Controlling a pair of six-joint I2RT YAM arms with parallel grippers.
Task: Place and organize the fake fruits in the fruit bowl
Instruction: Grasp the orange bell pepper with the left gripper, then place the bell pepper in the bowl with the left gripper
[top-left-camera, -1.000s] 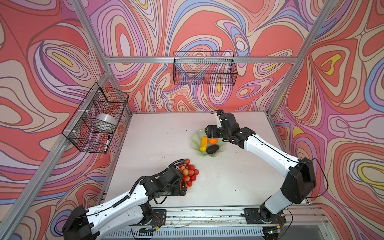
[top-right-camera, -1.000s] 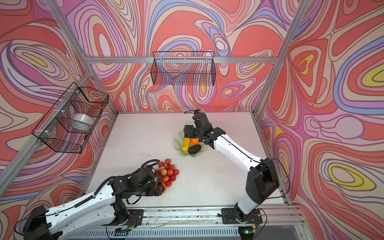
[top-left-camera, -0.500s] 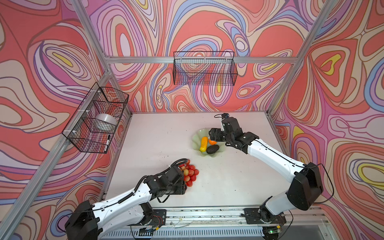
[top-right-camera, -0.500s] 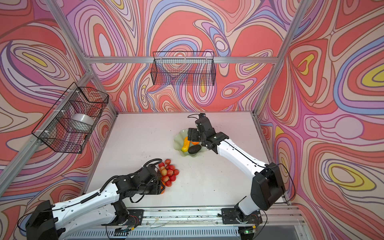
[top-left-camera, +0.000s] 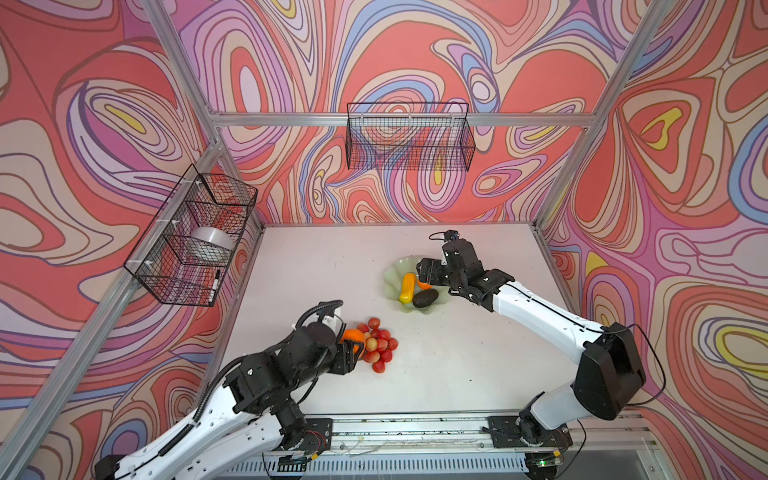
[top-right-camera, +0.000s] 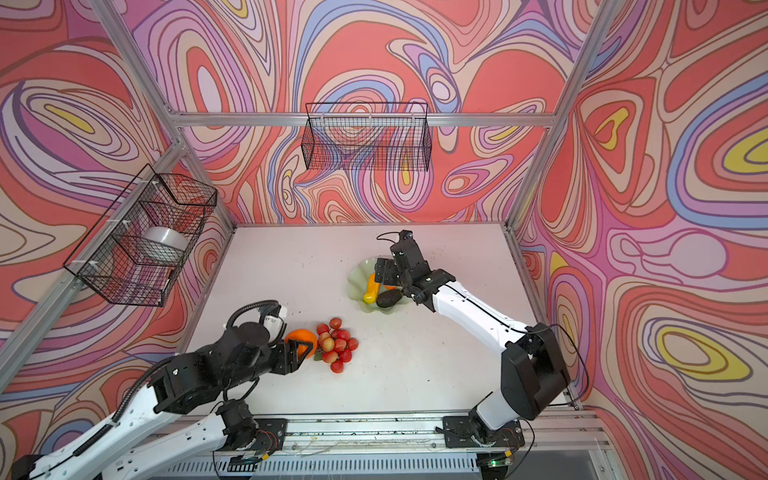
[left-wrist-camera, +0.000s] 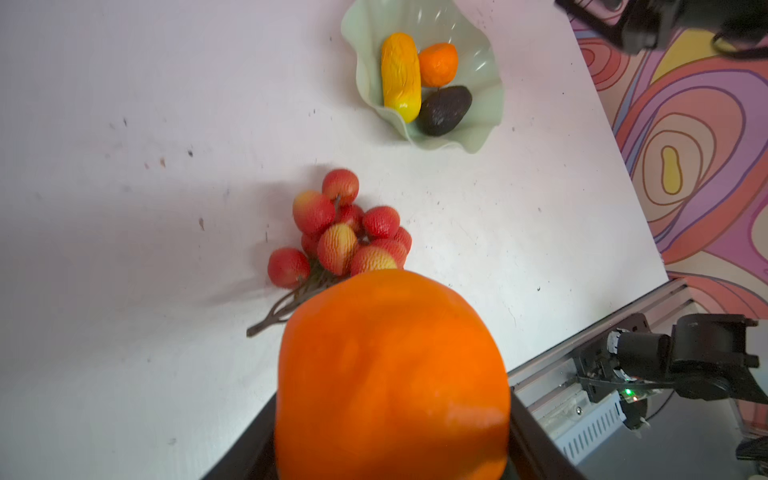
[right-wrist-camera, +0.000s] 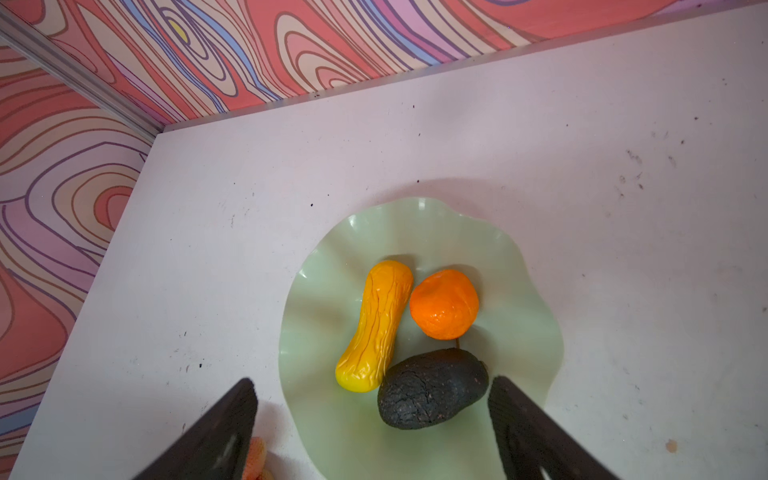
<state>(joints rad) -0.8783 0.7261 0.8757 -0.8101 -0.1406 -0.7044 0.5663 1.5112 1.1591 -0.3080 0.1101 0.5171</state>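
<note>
Near grapes (top-right-camera: 336, 345), left end effector (top-right-camera: 305, 348) gripping orange (top-right-camera: 300, 336)

Left gripper (top-right-camera: 305, 347), jaws full of the lumpy orange fruit (left-wrist-camera: 390, 374), sits just beside the grapes (top-right-camera: 337, 343), which lie between it and the fruit bowl (top-right-camera: 354, 279). Bare table (top-right-camera: 291, 266) lies open left of the grapes and between them and the bowl. Right gripper (top-left-camera: 430, 277) hangs spread over the bowl's right side, blocking that approach. Yellow ribbed fruit (right-wrist-camera: 374, 328), small orange (right-wrist-camera: 444, 304) and avocado (right-wrist-camera: 432, 388) crowd the middle; the far-left part of the bowl is bare.
</note>
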